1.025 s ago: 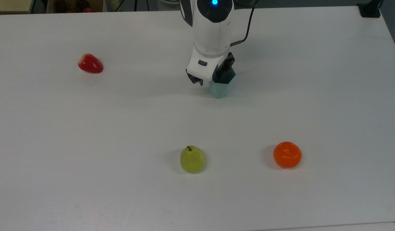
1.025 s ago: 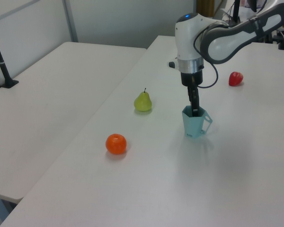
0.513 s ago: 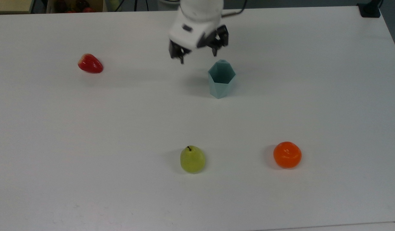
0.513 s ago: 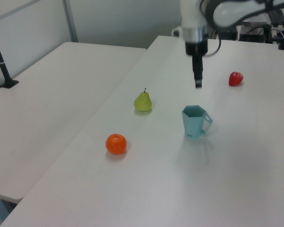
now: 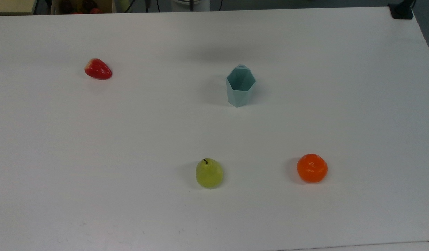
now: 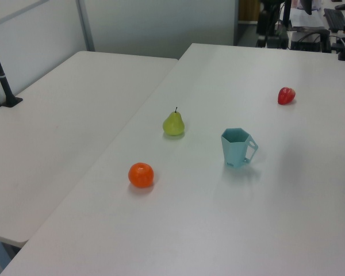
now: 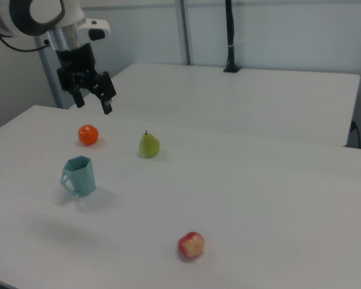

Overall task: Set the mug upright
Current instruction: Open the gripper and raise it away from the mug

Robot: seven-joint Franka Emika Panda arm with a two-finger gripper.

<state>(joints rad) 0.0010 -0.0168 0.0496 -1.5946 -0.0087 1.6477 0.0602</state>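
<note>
Right view shows the black two-finger gripper (image 7: 91, 101) high above the white desk (image 7: 240, 198), its fingers spread apart and holding nothing, well clear of the pale blue-teal faceted mug with a hexagonal rim (image 7: 79, 176). That mug stands on its base with the darker teal opening facing up and its handle pointing to the right view's left; in the top view the mug (image 5: 240, 86) sits toward the desk's far edge, roughly midway between the side edges, away from every corner. A yellow-green pear with a short stem (image 5: 209, 173) and a round orange fruit (image 5: 312, 168) lie nearer the desk's front edge, and a red strawberry-like fruit (image 5: 98, 69) lies toward the far edge on the top view's left; all three are well apart from the mug. Judged from this, the righting looks done, and the step in hand is a clean retreat: the arm does best to travel up and away from the rim, so nothing nudges the mug over.
</note>
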